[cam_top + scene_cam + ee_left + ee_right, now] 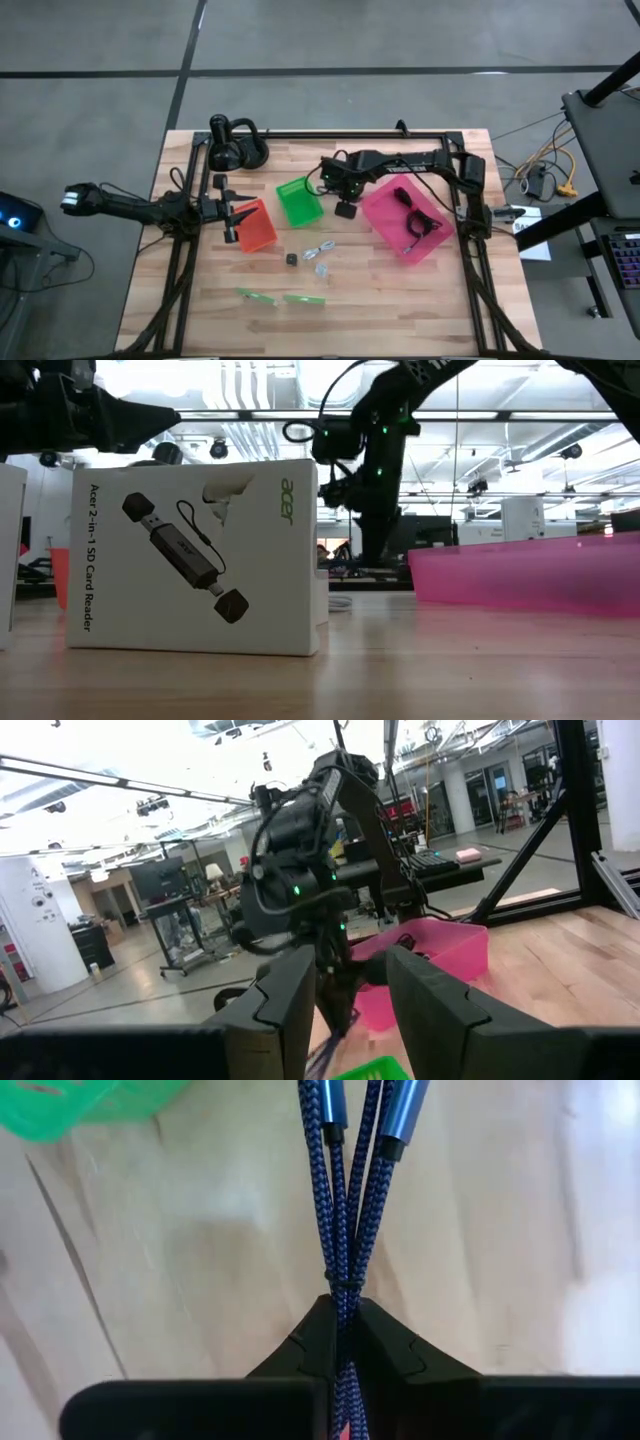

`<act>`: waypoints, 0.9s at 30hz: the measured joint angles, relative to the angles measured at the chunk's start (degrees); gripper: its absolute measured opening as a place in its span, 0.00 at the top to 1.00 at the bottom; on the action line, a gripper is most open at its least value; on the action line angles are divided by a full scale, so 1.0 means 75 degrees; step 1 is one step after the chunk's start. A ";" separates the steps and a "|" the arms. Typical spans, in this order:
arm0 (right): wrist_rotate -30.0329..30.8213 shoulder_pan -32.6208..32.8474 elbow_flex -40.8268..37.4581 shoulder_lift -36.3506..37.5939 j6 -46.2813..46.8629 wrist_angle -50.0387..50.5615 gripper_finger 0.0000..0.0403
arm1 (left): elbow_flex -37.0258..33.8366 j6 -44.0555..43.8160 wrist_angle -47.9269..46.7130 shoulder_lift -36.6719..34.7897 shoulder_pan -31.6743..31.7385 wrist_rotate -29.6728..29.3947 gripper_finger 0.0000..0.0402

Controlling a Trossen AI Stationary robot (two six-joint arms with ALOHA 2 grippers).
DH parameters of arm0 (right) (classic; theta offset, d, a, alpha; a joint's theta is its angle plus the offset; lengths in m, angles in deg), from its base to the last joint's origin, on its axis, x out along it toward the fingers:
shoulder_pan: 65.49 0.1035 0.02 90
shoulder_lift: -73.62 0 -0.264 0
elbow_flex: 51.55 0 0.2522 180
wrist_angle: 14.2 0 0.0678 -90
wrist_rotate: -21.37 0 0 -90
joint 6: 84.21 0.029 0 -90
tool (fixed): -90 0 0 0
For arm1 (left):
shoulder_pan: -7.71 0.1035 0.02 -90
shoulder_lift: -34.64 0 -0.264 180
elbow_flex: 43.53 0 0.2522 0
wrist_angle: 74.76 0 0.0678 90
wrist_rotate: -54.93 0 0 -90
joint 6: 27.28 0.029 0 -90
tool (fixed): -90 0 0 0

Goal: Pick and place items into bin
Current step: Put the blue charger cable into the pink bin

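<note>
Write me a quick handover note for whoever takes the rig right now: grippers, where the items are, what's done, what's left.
Right gripper: shut on a blue braided cable, lifted between the green bin and the pink bin.
Left gripper: jaws partly apart, nothing seen in them, parked at the red bin.
Done: black cable lies in the pink bin.
Left on the table: tiny black cube, clear-silvery bits, two green see-through strips, plus the blue braided cable in hand.
Black desk lamp sits at the far edge; leave it.
</note>
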 joint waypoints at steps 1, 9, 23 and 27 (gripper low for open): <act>0.0104 0.0002 0.0105 0.0030 0.0099 0.0256 0.97 | 0.0000 0.0001 0.0005 0.0000 0.0000 -0.0002 0.72; 0.0369 0.0077 0.0462 0.0474 0.0632 0.1187 0.97 | 0.0000 0.0001 0.0005 0.0000 0.0000 0.0000 0.72; 0.0910 0.0551 0.0167 0.1956 0.1500 0.1973 0.97 | 0.0000 0.0001 0.0001 0.0000 0.0000 0.0000 0.72; 0.0907 0.0740 -0.0227 0.2287 0.2108 0.2443 0.97 | 0.0000 0.0001 0.0000 0.0000 0.0000 -0.0003 0.72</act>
